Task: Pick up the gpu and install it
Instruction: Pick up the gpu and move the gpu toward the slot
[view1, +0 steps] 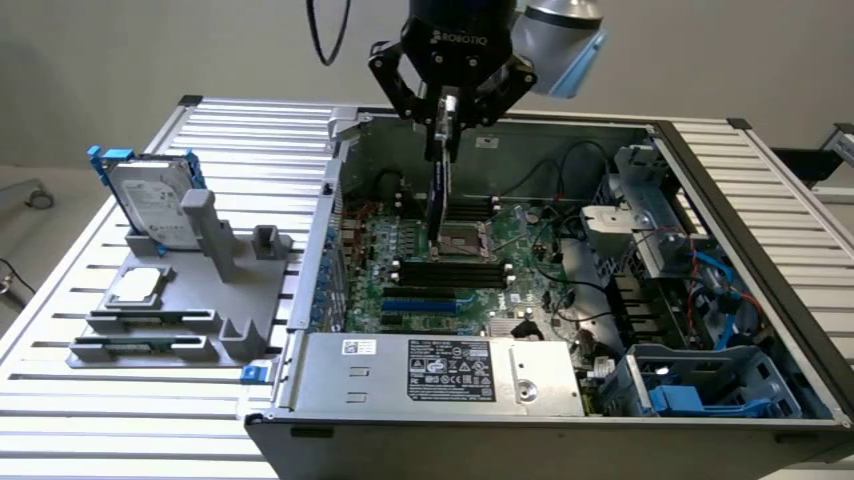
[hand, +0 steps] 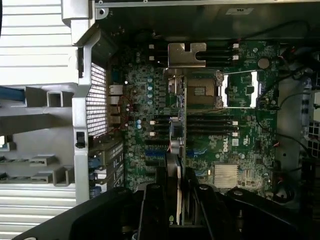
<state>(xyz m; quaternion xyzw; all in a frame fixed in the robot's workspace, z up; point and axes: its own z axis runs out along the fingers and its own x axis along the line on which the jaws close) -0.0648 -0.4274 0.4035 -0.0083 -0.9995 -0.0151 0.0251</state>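
Observation:
The gpu (view1: 439, 190) hangs edge-on, a thin dark card pointing down into the open computer case (view1: 747, 230). My gripper (view1: 450, 118) is shut on its upper edge, above the motherboard (view1: 534, 280). The card's lower end is over the area of the CPU socket (view1: 470, 240), still above the board. From the wrist, the gpu (hand: 175, 165) runs as a narrow strip between my fingers (hand: 152, 205), with its silver end bracket (hand: 187, 54) at the far end. The blue expansion slots (view1: 420, 300) lie nearer the case's front.
A grey fixture rack (view1: 200, 330) stands at the exterior view's left on the slatted table, holding a silver hard drive with a blue frame (view1: 150, 200) and a small silver chip (view1: 138, 287). The power supply (view1: 441, 370) spans the case's near side; cables and drive bays (view1: 694, 290) crowd its right.

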